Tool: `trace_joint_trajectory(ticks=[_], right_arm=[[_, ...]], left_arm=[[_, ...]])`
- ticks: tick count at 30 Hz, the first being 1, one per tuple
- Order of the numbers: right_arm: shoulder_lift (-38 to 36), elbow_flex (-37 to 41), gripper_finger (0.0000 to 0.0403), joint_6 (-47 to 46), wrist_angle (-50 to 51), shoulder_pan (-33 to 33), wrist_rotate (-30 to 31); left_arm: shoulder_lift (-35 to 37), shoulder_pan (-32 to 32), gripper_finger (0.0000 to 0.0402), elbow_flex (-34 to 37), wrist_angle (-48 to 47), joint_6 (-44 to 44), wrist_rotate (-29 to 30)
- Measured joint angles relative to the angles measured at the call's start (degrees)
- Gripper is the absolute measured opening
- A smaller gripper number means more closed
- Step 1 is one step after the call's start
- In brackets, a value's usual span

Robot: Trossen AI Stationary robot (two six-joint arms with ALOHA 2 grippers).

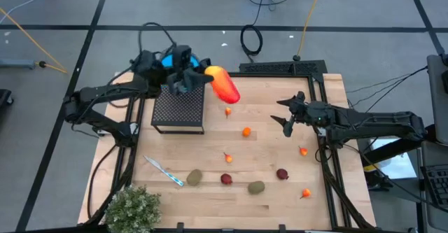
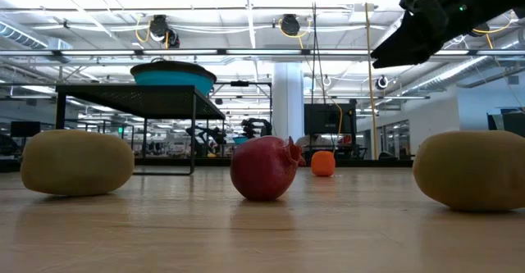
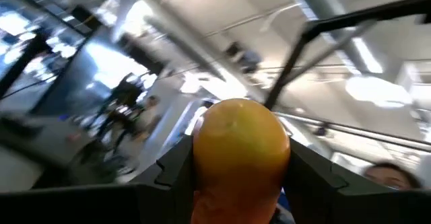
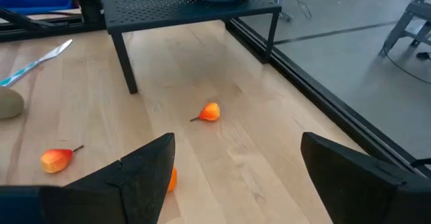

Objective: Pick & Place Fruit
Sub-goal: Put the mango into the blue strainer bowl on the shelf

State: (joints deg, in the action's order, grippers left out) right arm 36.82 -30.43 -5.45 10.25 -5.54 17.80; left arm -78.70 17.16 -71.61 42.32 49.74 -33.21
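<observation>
My left gripper (image 1: 198, 76) is shut on the longer red-orange fruit (image 1: 223, 85), up in the air over the far right corner of the black mesh stand (image 1: 178, 109). A blue bowl (image 2: 173, 75) rests on the stand's top. My right gripper (image 1: 286, 118) hangs open above the table's right half with nothing between its fingers. Loose fruit lies on the wood: small orange pieces (image 1: 246, 131) (image 4: 210, 112), two dark red rounds (image 1: 226, 179) (image 1: 282, 173) and two olive ovals (image 1: 194, 178) (image 1: 256, 187). My left gripper pinches the red-orange fruit between its two fingers (image 3: 176, 169), one on each side of its near end (image 3: 237, 183). The fingers come from the table's left. The fruit sticks out past them toward the right, its rounded free end (image 1: 231, 93) clear of stand and table.
A thin blue-and-white stick (image 1: 164, 170) lies near the left front, with a bushy green plant (image 1: 133, 208) at the front left corner. More small orange pieces lie at the right (image 1: 302, 150) (image 1: 306, 193). A black frame (image 1: 324, 75) borders the table's far and right sides.
</observation>
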Motion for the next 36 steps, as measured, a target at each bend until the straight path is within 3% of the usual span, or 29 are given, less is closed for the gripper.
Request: trace_joint_trajectory(ticks=[8, 13, 22, 26, 31, 36], right_arm=[[-0.94, 0.13, 0.0265, 0.56, 0.05, 0.00, 0.02], [-0.93, 0.13, 0.0250, 3.88, 0.03, 0.00, 0.02], [-0.92, 0.13, 0.0250, 6.62, 0.23, 0.00, 0.02], [-0.92, 0.13, 0.0244, 6.23, 1.40, 0.00, 0.02], [-0.89, 0.13, 0.0233, 6.12, 2.10, 0.00, 0.03], [-0.89, 0.13, 0.0223, 6.12, 2.06, 0.00, 0.04]], left_arm=[[0.00, -7.50, 0.0166, -0.02, 11.07, -8.36, 0.21], [-0.02, -10.90, 0.0164, -0.02, 11.55, -15.49, 2.21], [-0.04, -12.52, 0.0166, -0.02, 11.50, -16.73, 6.63], [0.00, -12.80, 0.0164, -0.04, 8.72, -11.35, 11.84], [-0.07, -12.66, 0.0164, -0.07, -6.38, 2.39, 22.64], [-0.07, -11.89, 0.0164, -0.07, -22.74, 14.83, 26.24]])
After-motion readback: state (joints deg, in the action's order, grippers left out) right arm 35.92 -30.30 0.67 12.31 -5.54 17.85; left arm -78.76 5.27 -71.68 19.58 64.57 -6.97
